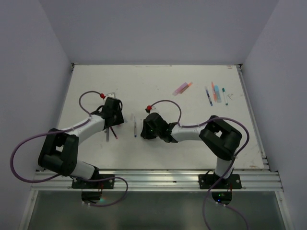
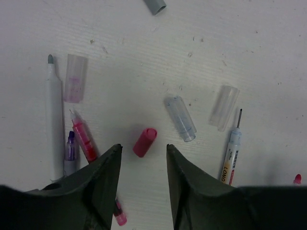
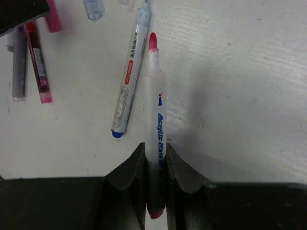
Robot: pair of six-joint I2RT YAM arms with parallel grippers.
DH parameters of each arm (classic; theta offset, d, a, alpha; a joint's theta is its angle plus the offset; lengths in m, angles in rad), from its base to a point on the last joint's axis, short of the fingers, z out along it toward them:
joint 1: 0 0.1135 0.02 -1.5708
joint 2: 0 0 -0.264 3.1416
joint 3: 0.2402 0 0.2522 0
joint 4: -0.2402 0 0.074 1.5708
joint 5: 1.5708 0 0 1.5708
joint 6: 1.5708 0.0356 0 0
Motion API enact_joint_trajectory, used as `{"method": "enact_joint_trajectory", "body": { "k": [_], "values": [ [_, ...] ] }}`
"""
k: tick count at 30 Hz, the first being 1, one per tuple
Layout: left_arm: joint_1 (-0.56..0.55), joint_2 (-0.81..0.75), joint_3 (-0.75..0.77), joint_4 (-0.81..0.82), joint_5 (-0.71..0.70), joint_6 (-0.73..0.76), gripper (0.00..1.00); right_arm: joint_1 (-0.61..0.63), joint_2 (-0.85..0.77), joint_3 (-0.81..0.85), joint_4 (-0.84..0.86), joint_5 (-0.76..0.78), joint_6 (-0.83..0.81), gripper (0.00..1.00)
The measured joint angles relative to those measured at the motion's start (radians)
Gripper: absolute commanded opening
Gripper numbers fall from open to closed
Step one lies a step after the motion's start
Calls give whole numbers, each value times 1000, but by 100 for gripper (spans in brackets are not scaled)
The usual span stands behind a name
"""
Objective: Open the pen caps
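In the left wrist view my left gripper (image 2: 143, 146) stands open just above the table, and a red pen cap (image 2: 145, 142) lies loose between its fingertips, touching neither. Around it lie a light blue cap (image 2: 181, 119), two clear caps (image 2: 75, 78) (image 2: 224, 107) and a grey cap (image 2: 155, 5). Uncapped pens lie beside them: a white one (image 2: 53, 124), a red one (image 2: 84, 140), a purple one (image 2: 70, 153) and a fine-tip pen (image 2: 231, 155). My right gripper (image 3: 156, 153) is shut on a white marker (image 3: 154, 96) whose red tip is bare.
From above, the left gripper (image 1: 114, 112) and right gripper (image 1: 146, 127) are close together at mid-table, with a pen (image 1: 135, 127) between them. More pens lie at the back right: a pink-orange pair (image 1: 182, 87) and a group of several (image 1: 216, 93). White walls enclose the table.
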Motion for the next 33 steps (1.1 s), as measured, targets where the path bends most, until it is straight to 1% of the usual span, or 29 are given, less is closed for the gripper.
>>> {"method": "enact_joint_trajectory", "body": {
  "k": [1,2,4,6,7,8,11,13,15,16,18,19,21,22,24,27,29,30,31,33],
  "values": [
    [1,0,0,0,0,0,56,1,4,3,2,-1,3,2],
    [1,0,0,0,0,1,57,1,6,6,3,-1,5,2],
    [1,-2,0,-4,0,-2,66,2,8,9,3,-2,11,4],
    [1,-8,2,-12,1,0,71,2,8,9,3,-2,16,5],
    [1,-16,5,-22,1,0,78,2,9,9,2,-1,19,6],
    [1,-25,13,-36,1,2,79,2,11,10,3,-1,23,7],
    [1,-72,51,-74,1,7,91,2,23,25,3,-1,38,13],
    [1,-114,90,-101,0,10,92,2,27,30,2,0,47,17],
    [1,-162,121,-114,-4,13,95,2,29,32,2,2,56,20],
    [1,-191,135,-116,-9,18,99,2,30,33,1,5,62,25],
    [1,-246,159,-120,-21,39,100,2,32,35,1,8,71,27],
    [1,-271,171,-126,-31,51,100,2,32,37,1,9,74,30],
    [1,-312,193,-137,-55,80,100,2,32,38,2,11,82,32],
    [1,-329,202,-140,-66,93,100,2,32,39,2,13,83,35],
    [1,-357,208,-143,-87,124,100,3,32,42,0,13,88,36],
    [2,-390,208,-144,-115,168,100,5,32,45,-6,18,92,38],
    [2,-410,201,-137,-137,188,100,6,32,48,-13,26,94,43],
    [2,-422,191,-132,-146,193,100,6,30,51,-17,32,93,43],
    [2,-431,181,-129,-153,196,100,6,26,53,-27,39,90,47],
    [2,-453,148,-119,-166,208,100,6,6,54,-67,62,78,50]
  ]
}}
